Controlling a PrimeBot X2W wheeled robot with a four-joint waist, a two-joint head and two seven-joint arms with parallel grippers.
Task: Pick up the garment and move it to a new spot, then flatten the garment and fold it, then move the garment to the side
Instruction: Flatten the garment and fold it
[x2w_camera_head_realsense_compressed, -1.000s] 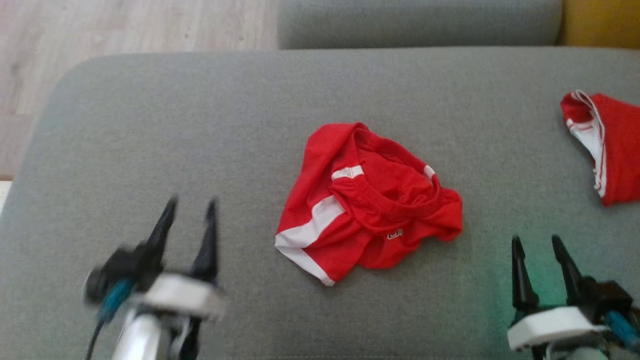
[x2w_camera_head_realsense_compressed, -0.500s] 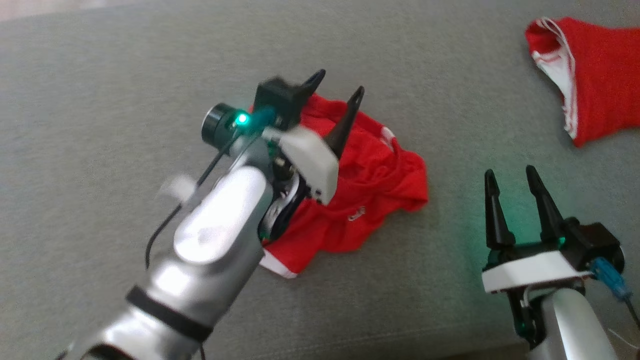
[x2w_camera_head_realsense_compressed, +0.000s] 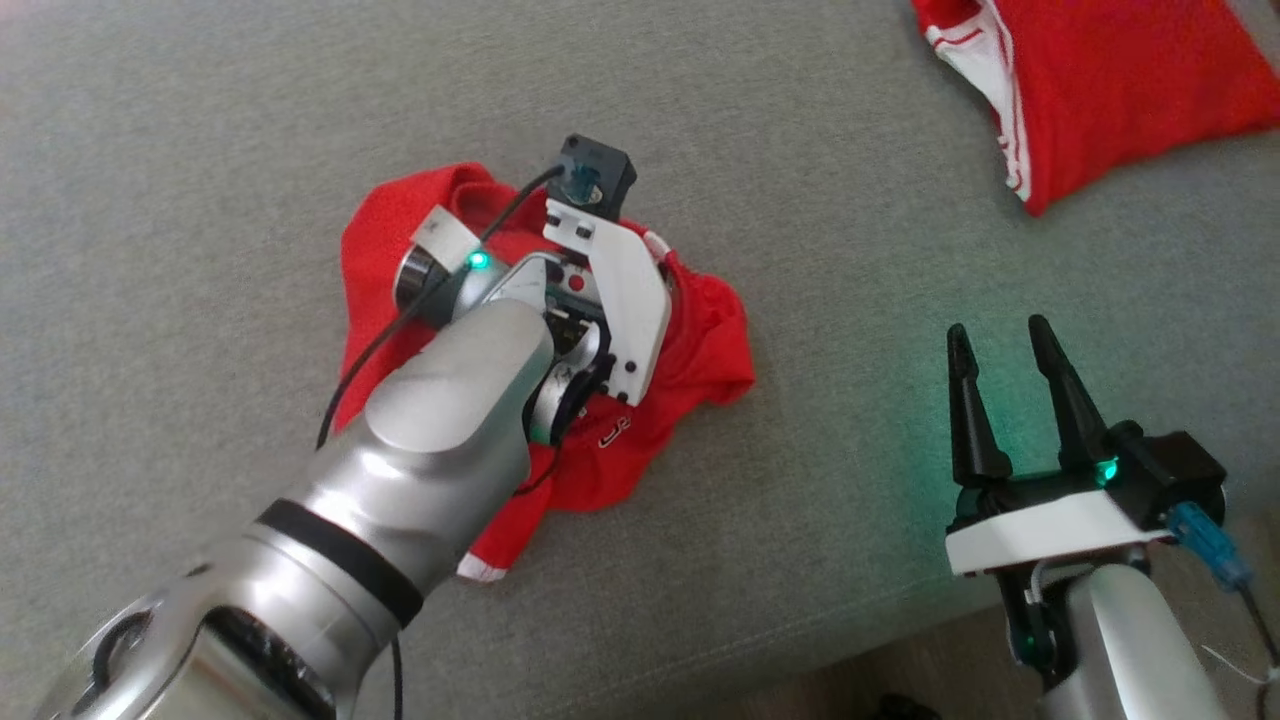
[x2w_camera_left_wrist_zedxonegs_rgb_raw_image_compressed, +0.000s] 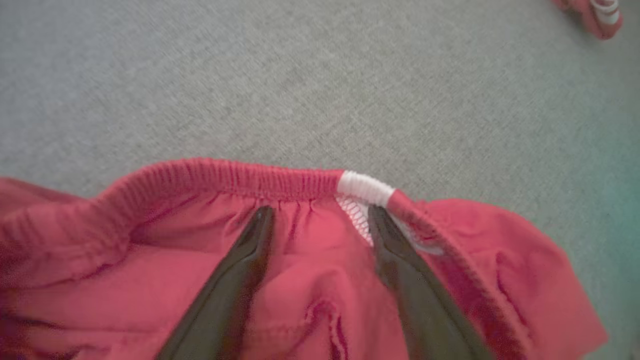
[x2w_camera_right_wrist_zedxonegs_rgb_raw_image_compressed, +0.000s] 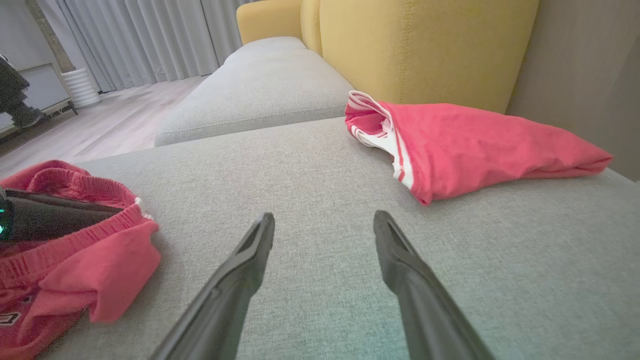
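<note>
Partly covered garment (x2w_camera_head_realsense_compressed: 708, 345), left gripper (x2w_camera_left_wrist_zedxonegs_rgb_raw_image_compressed: 320, 212) spread above

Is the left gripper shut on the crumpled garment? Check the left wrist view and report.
No, the left gripper stands open over the garment, its tips just inside the waistband, with no fabric pinched between them.
</note>
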